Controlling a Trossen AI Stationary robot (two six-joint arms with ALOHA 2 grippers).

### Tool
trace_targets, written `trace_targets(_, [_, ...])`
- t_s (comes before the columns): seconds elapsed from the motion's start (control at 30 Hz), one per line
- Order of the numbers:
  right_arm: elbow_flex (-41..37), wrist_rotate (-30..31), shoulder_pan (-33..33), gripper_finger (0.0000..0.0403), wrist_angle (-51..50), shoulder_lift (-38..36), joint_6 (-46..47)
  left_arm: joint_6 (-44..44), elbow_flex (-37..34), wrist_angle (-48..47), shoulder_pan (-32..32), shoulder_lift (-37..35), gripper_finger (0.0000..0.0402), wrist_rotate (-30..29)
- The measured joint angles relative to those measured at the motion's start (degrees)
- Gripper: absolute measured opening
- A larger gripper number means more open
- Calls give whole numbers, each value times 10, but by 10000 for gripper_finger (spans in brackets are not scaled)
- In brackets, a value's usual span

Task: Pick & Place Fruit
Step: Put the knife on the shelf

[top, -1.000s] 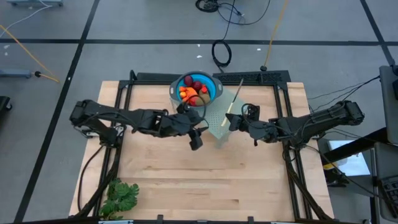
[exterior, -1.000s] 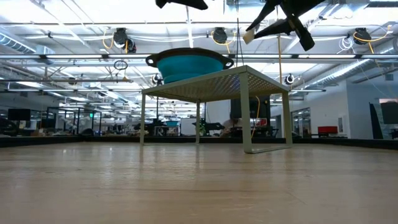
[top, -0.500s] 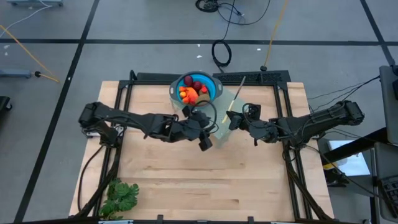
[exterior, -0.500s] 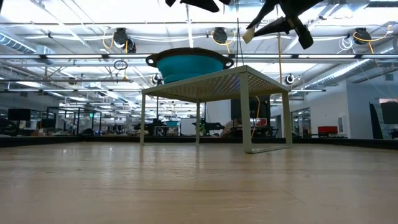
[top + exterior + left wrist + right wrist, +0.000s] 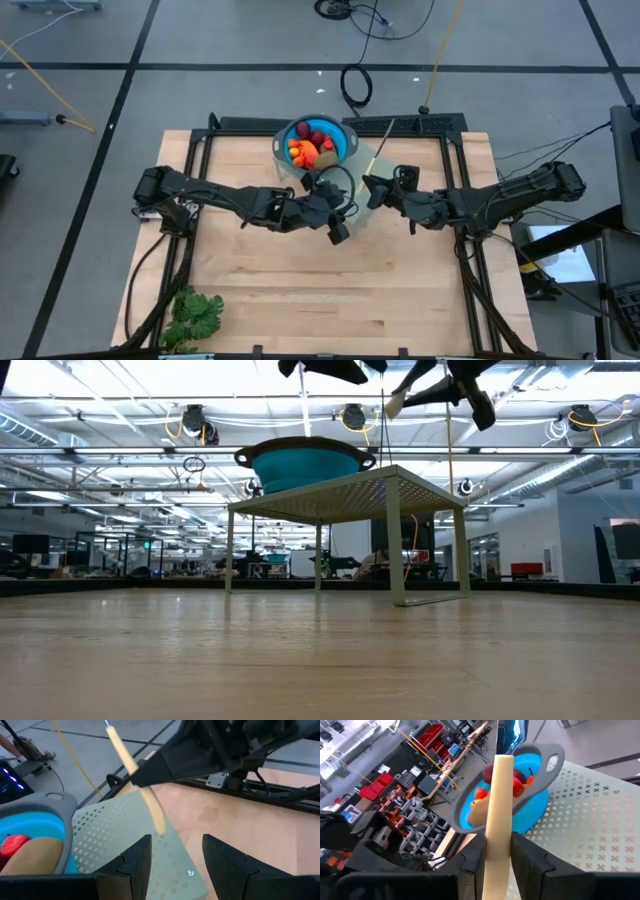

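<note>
2 grippers near fruit (image 5: 311, 147) in bowl (image 5: 342, 135): left gripper (image 5: 338, 222) empty, parted; right gripper (image 5: 371, 187) clamps knife (image 5: 377, 157).

From high up we look straight down on the whole wooden table (image 5: 300, 290). Down low we look flat across it into the room. Each wrist camera looks out close past its own dark fingers. We see the blue bowl (image 5: 343, 141) on the pale green rack (image 5: 345, 490) in all four.
</note>
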Motion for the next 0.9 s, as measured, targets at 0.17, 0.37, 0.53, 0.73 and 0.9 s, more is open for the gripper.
trace_targets(0.17, [0,0,0,70,13,0,-14,1,0,9,1,0,177,-16])
trace_targets(0.37, [0,-3,0,70,98,32,-58,30,0,42,4,4,177,-16])
trace_targets(0.53, [0,-18,0,70,149,50,-88,22,-1,23,5,6,177,-7])
trace_targets(0.73, [0,-18,0,70,155,51,-88,20,-1,15,5,6,177,-17])
trace_targets(0.9, [0,-36,3,70,155,51,-93,31,-1,11,5,6,177,-19])
